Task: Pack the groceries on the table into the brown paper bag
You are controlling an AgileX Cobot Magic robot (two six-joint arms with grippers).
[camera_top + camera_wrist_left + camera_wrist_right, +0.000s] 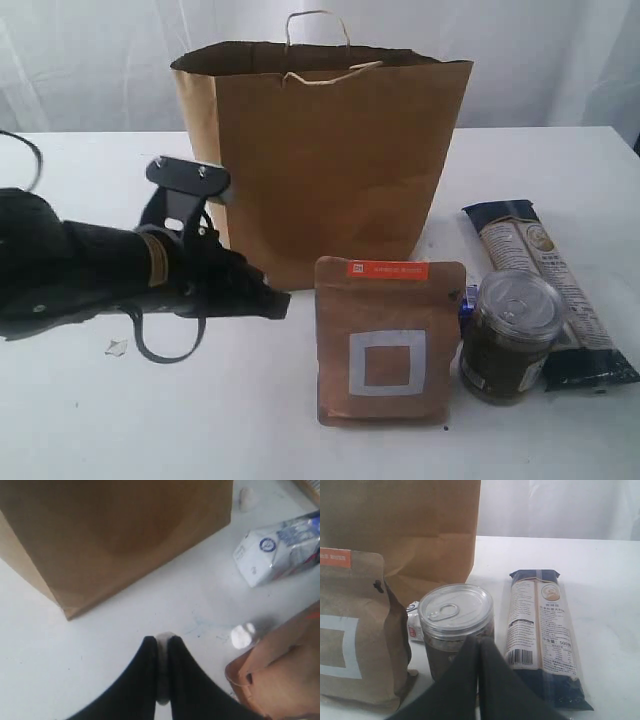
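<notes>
White tabletop (60,420) bore the brown paper bag (325,160) upright at rear, with pouch (390,340), small dark jar (512,335) and packet (545,270) before it. Left gripper (161,640) jaws were nearly together (pale sliver between, unidentified). Right gripper (479,640) jaws were together.

Browns before me on the white surface (80,420).
Kraft-brown paper bag (330,160); brown pouch (390,340), white square, orange strip; navy-tan packet (530,245).

Exterior view, centre-right: white-blue packet (467,300) mostly hidden behind brown pouch (390,340). Print on long packet (535,250) too small to read.
</notes>
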